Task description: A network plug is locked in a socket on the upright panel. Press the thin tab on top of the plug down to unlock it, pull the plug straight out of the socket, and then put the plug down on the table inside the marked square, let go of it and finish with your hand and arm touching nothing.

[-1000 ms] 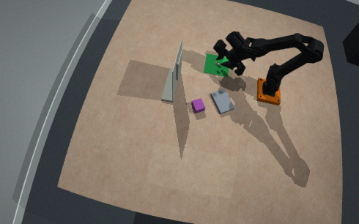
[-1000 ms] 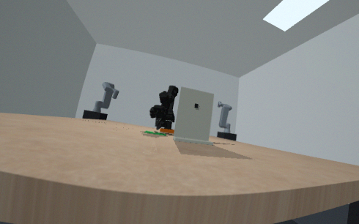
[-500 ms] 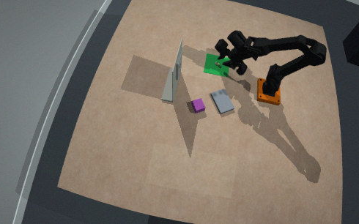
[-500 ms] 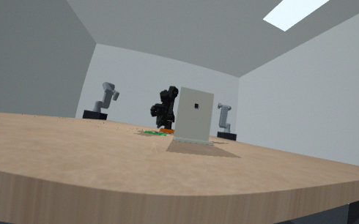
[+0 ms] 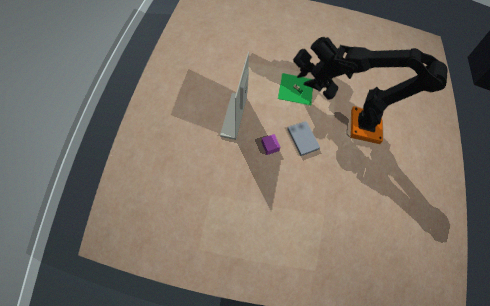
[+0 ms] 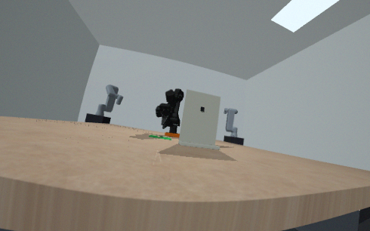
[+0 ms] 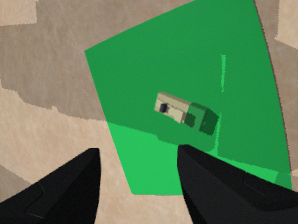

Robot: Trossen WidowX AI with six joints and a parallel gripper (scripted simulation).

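The plug (image 5: 298, 88) (image 7: 172, 103) lies on the table inside the green marked square (image 5: 286, 94) (image 6: 167, 138) (image 7: 145, 65). It is beige with a dark spot at one end, and its other end looks green. My gripper (image 5: 303, 79) (image 7: 139, 156) is open and empty, above the square's edge. In the wrist view the plug shows beyond the fingertips, with a gap between them. The upright panel (image 5: 229, 120) (image 6: 200, 128) stands apart from the gripper, and a dark opening (image 6: 202, 109) shows in it.
A purple block (image 5: 271, 144) and a flat grey-blue box (image 5: 304, 139) lie on the table between the panel and the arm's orange base (image 5: 358, 131). The panel stands across the table from the arm's base, beside the square.
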